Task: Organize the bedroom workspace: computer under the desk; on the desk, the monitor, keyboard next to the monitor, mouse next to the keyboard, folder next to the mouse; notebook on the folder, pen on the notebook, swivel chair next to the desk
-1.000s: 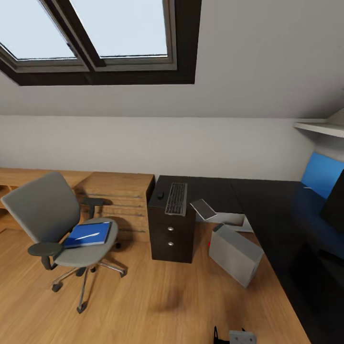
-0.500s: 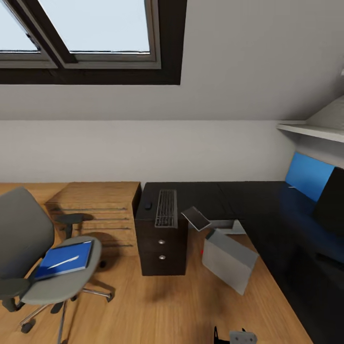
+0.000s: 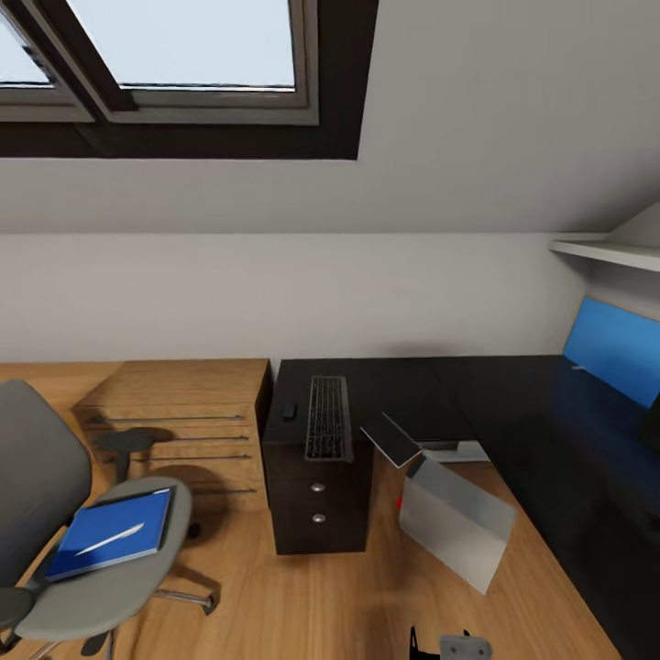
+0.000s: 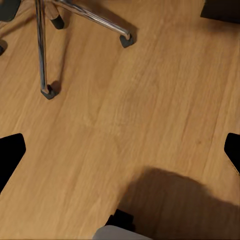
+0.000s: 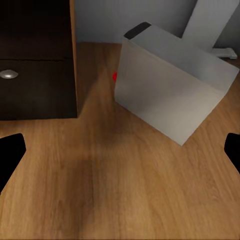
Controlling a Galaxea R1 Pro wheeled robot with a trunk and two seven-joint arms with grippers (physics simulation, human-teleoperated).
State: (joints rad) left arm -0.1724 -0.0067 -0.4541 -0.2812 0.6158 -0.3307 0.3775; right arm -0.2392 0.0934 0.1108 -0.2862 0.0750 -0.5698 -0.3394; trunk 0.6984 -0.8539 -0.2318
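— Grippers? Left gripper (image 4: 120, 150) and right gripper (image 5: 120, 150) both spread wide, grasping nothing, over wooden floor (image 3: 302, 596).

— Nearest things? Swivel chair (image 3: 55, 541) at 10–11 o'clock, carrying folder (image 3: 110, 546) with pen (image 3: 110, 539) on top. Computer (image 3: 456, 522) at 1 o'clock, on floor beside drawer unit (image 3: 317, 504).

— Farther? Keyboard (image 3: 328, 417), mouse (image 3: 290, 412) and notebook (image 3: 394, 440) at 12 o'clock on desk (image 3: 513, 403).

A glossy black desk (image 3: 513, 403) holds a silver-grey, dark-keyed keyboard (image 3: 328, 417); beside the desk, a bright blue folder (image 3: 110, 534) lies on a grey swivel chair (image 3: 82, 541) above wood-grain flooring (image 3: 302, 596).
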